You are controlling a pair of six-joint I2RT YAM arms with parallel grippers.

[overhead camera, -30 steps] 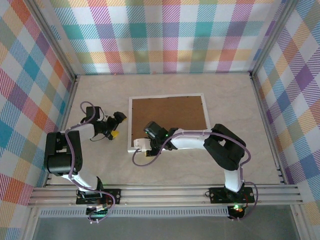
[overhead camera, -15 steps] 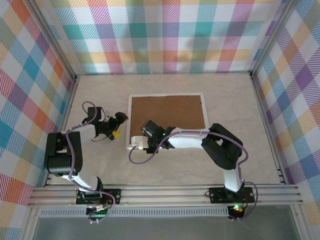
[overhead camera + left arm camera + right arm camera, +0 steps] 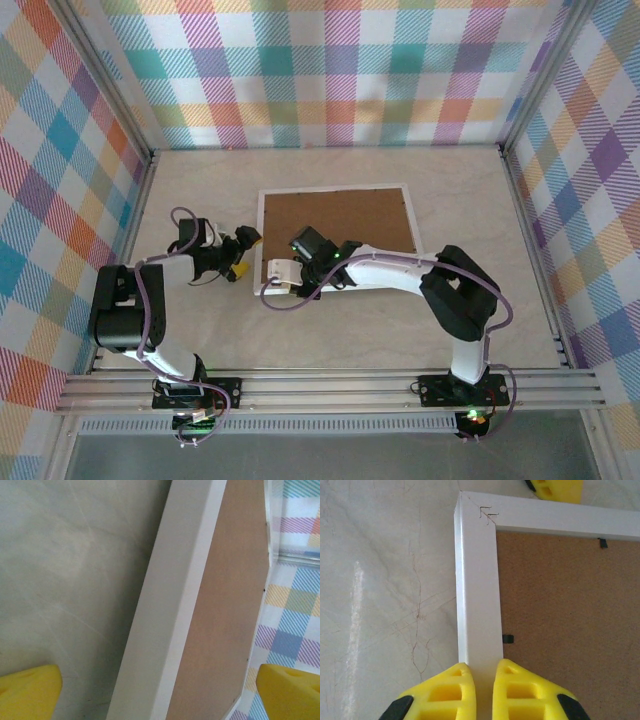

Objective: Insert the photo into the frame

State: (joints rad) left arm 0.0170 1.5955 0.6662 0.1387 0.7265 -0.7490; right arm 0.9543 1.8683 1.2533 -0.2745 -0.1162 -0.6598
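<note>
**Both claws crowd the frame's near-left corner!**

Left claw point(image 3: 243, 252) hangs wide apart just left of the frame point(image 3: 330, 190). The frame lies mid-worktop point(image 3: 480, 220) with its backing board point(image 3: 340, 225) up and its long axis running left to right. Right claw point(image 3: 484, 680), fingers almost together, sits over a white rail by that corner, the nearer of the two. There is no readable writing, only metal staples at the corner.

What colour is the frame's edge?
The frame is white, around a brown backing board; best seen in the right wrist view.
</note>
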